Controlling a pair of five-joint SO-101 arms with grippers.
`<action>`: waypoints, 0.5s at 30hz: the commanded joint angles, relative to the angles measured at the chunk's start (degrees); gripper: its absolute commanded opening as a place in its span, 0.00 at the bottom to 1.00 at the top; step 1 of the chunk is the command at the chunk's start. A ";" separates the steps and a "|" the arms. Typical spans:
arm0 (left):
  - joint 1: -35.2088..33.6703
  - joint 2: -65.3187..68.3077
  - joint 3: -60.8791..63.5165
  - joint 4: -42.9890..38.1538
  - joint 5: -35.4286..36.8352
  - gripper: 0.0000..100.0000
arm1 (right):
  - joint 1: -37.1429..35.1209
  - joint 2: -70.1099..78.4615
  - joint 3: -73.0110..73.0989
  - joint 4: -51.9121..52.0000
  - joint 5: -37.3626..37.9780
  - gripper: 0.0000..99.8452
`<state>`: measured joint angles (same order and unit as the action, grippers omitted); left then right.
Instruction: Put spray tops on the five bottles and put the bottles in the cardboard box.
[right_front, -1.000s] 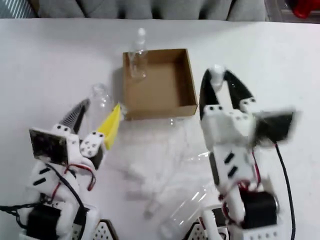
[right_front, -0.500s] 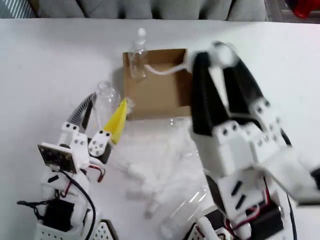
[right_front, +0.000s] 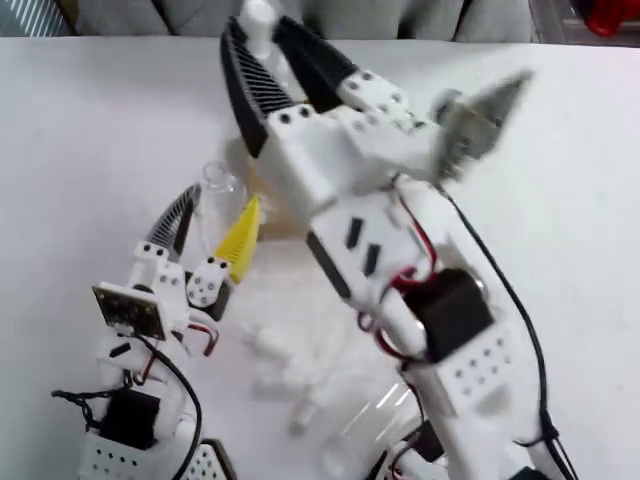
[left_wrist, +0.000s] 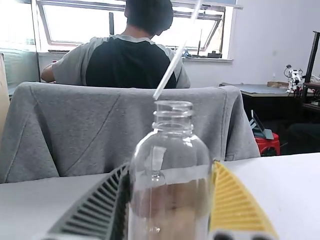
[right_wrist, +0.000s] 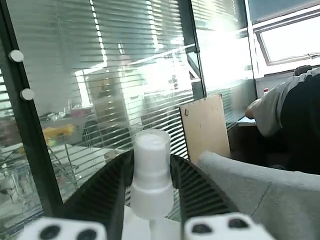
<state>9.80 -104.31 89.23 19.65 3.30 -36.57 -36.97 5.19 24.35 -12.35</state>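
The clear, round-shouldered plastic bottle (left_wrist: 170, 175) stands upright with its ridged neck open, at about 9 o'clock from the middle of the white table (right_front: 100, 120). It is clamped between the ribbed grey and yellow fingers of the left gripper (right_front: 222, 195), and a thin white tube (left_wrist: 172, 60) slants above its neck. Over the 12 o'clock edge, the black ribbed right gripper (right_front: 257, 28) pinches a smooth white spray top (right_wrist: 151, 170). A brown sliver of cardboard box (right_front: 272, 218) shows at the yellow finger's 3 o'clock, crinkled clear plastic (right_front: 300, 365) lies toward 6 o'clock, and grey cloth (left_wrist: 60, 130) drapes a seat back beyond the table.
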 joint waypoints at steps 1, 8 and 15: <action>0.31 -0.66 -0.62 -1.93 0.18 0.02 | -0.48 0.31 -2.99 0.48 2.46 0.01; 0.31 -0.66 1.05 -2.37 0.18 0.02 | -2.33 -2.95 -3.34 3.74 2.55 0.01; 0.31 -0.66 0.88 -2.37 0.18 0.02 | -3.38 -4.53 -3.25 6.20 2.64 0.01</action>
<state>9.80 -104.31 90.90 19.56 3.30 -39.74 -39.87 5.01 30.24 -10.59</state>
